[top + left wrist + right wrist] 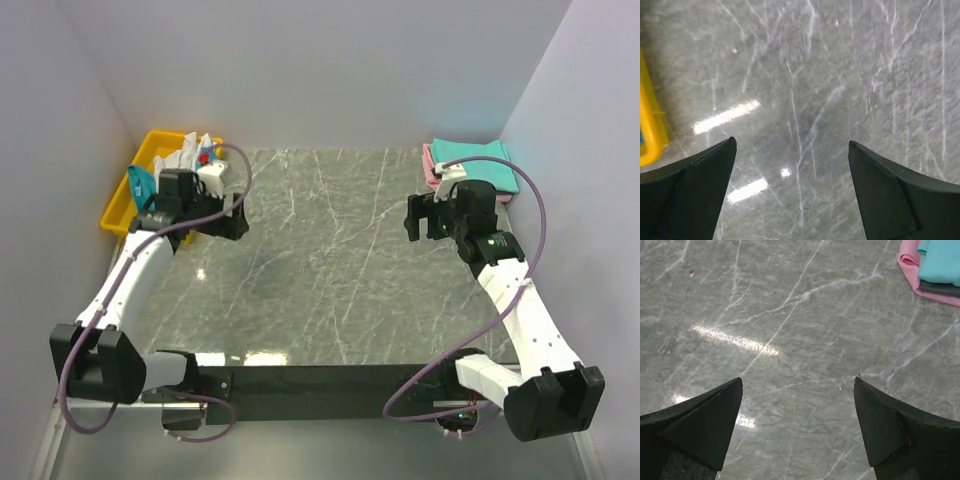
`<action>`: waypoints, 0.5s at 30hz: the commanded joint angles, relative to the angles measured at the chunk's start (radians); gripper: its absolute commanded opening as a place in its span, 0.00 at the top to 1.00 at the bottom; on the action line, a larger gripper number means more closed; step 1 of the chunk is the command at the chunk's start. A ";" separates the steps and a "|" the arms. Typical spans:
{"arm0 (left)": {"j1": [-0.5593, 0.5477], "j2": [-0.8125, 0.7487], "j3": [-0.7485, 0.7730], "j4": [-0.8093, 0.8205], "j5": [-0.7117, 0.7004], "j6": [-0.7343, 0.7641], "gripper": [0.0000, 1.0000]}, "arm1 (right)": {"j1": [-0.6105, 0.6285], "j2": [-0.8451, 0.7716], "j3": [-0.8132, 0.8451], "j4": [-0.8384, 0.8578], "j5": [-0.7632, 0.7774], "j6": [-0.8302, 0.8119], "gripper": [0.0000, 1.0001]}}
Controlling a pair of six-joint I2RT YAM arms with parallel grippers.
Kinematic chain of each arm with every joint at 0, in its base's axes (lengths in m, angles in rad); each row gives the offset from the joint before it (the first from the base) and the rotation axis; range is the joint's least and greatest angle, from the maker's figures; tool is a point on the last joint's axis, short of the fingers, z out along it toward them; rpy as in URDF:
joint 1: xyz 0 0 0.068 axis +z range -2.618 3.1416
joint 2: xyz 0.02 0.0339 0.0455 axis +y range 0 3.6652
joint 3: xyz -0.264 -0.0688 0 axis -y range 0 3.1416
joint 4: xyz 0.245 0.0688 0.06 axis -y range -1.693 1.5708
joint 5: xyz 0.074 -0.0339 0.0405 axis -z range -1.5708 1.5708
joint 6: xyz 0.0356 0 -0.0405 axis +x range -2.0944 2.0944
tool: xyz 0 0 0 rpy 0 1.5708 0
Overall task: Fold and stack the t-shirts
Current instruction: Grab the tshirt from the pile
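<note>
Grey marbled surface (330, 270) fills a white-walled booth, with walls close along its left, far and right edges. The whole middle stretch between the two arms is open stone.

In the far-left corner a yellow tray (122, 200) sits against the left wall. It holds a crumpled white t-shirt (187, 155), and a bunched teal t-shirt (140, 183) at its near end. In the far-right corner a folded teal t-shirt (485, 162) lies on a folded dark grey one, with a folded pink t-shirt (428, 165) beneath. That pile is close to the right wall, and its pink edge sticks out on the left.

The left hand (238, 215) hangs above the surface just right of the tray. Its fingers are spread wide apart, with only stone showing between them. The right hand (413, 222) hangs near the pile, on its near-left side. It is likewise spread wide over bare stone and grips nothing.
</note>
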 commanded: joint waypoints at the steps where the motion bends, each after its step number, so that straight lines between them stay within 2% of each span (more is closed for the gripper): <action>1: 0.093 0.048 0.175 0.003 0.081 -0.021 0.00 | -0.004 0.029 0.030 0.016 0.007 -0.013 0.02; 3: 0.127 0.123 0.256 -0.003 0.069 -0.022 0.01 | -0.004 0.044 0.040 0.015 0.004 -0.013 0.02; 7: 0.260 0.300 0.523 -0.029 0.043 -0.030 0.02 | -0.003 0.081 0.054 0.012 -0.005 -0.008 0.02; 12: 0.363 0.546 0.712 0.011 0.014 -0.074 0.23 | -0.004 0.119 0.071 0.007 -0.013 0.001 0.02; 15: 0.389 0.701 0.885 -0.004 -0.006 -0.073 0.31 | -0.004 0.142 0.074 0.005 -0.016 0.004 0.02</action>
